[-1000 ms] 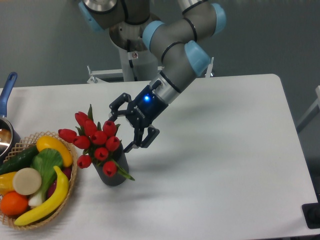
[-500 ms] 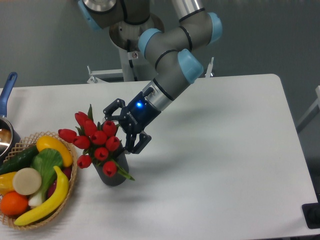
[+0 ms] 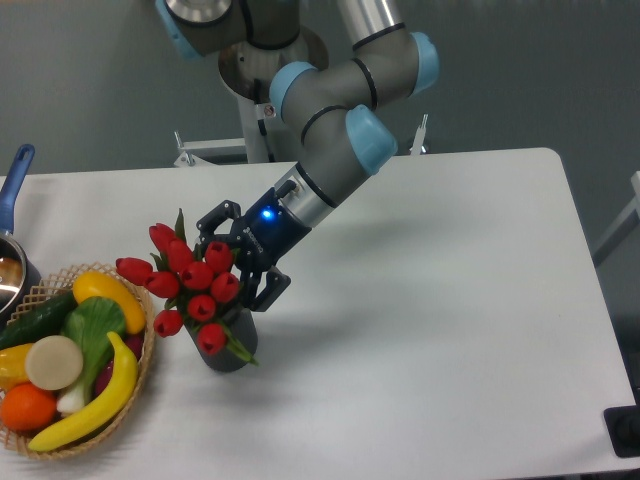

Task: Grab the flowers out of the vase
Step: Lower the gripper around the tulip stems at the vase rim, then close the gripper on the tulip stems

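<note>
- The bunch of red tulip buds with green leaves (image 3: 192, 280) looks smooth and slightly glossy, like plastic.
- The short dark grey cylindrical vase (image 3: 230, 350) has a matt, even finish.
- The black two-finger gripper (image 3: 234, 262) looks like matt hard plastic or coated metal.
- The white table top (image 3: 430, 330) is smooth with a soft sheen.
- The woven tan basket (image 3: 146, 350) at the near left looks rough, like wicker.
- The yellow banana (image 3: 95, 405) in it shines like plastic.

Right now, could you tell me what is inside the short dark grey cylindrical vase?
The dark grey vase holds a bunch of red tulip flowers with green leaves, spreading wider than its rim. Their stems and the vase's hollow are hidden beneath the blooms.
</note>
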### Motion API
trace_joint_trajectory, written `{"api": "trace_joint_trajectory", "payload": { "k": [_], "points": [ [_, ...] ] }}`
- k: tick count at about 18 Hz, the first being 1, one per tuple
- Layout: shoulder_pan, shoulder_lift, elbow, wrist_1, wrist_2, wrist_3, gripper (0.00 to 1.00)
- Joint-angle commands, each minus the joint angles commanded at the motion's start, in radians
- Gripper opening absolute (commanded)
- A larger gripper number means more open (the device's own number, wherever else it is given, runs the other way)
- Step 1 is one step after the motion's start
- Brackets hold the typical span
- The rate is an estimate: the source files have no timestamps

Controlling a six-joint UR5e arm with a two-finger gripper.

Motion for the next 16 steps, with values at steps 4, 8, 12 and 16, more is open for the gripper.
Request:
{"api": "trace_joint_trajectory", "payload": {
  "k": [4,8,12,16],
  "points": [
    [-0.006,-0.005,0.003,0.000,0.000,-0.002,1.00],
    [-0.008,-0.002,0.003,0.000,0.000,-0.024,1.00],
    [-0.008,0.003,0.011,0.000,0.000,-0.043,0.97],
    [-0.008,0.000,0.012,0.000,-0.003,-0.049,0.63]
  ]
}}
